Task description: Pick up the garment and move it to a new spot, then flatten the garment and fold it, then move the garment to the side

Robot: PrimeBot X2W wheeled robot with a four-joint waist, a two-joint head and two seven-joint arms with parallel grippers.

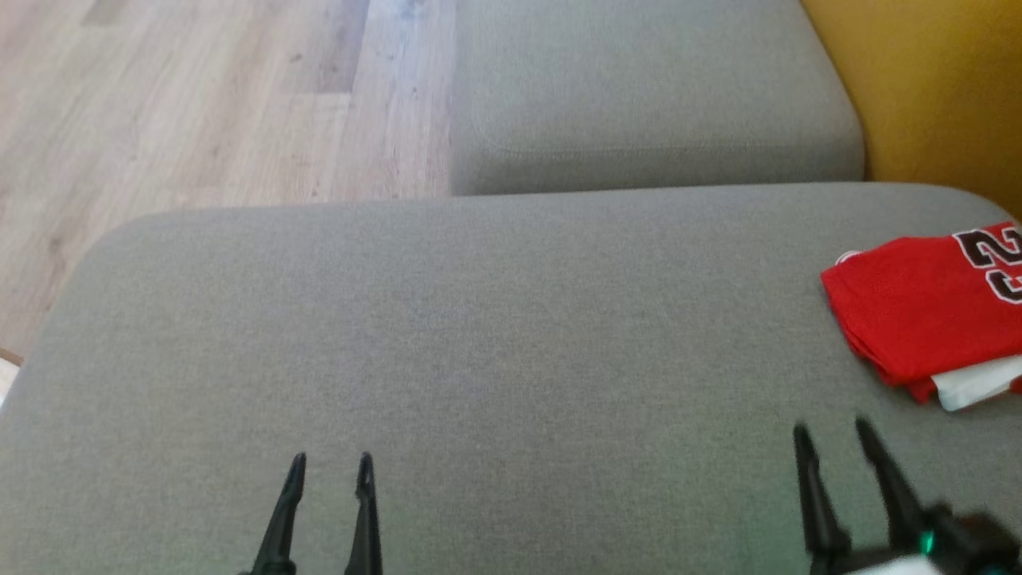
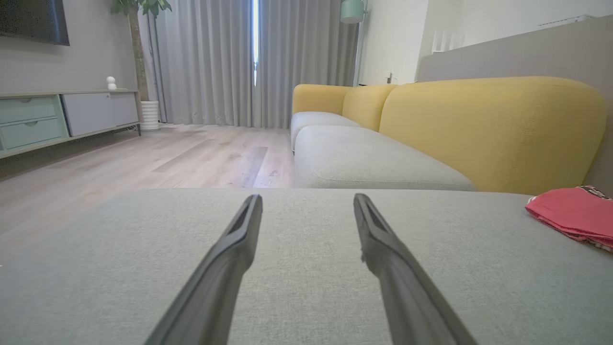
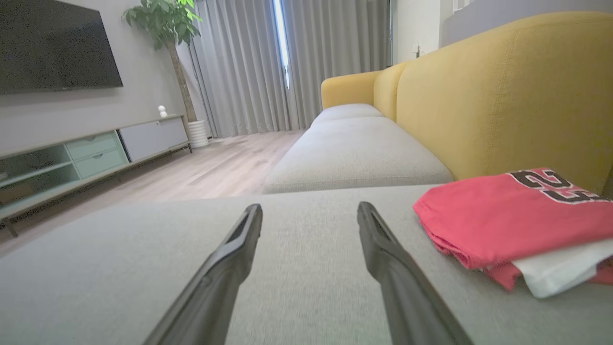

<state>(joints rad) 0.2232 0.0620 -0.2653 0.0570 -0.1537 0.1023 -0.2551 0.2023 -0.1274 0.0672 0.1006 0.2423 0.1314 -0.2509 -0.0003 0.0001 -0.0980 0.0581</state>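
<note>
The red garment [image 1: 910,319] lies folded at the far right of the grey seat cushion [image 1: 479,335], close to the yellow backrest [image 1: 942,80], with a white layer [image 1: 978,382] poking out at its near edge. The right jaws stand apart and empty just short of that edge, the garment ahead of them and slightly to their right. The left jaws, likewise apart and empty, sit well off to the left over bare cushion. Of the 2 pairs, the right is plainly nearer. The frame edge crops the garment, so its long axis cannot be told. With the garment folded and set aside, the task looks all but done.
</note>
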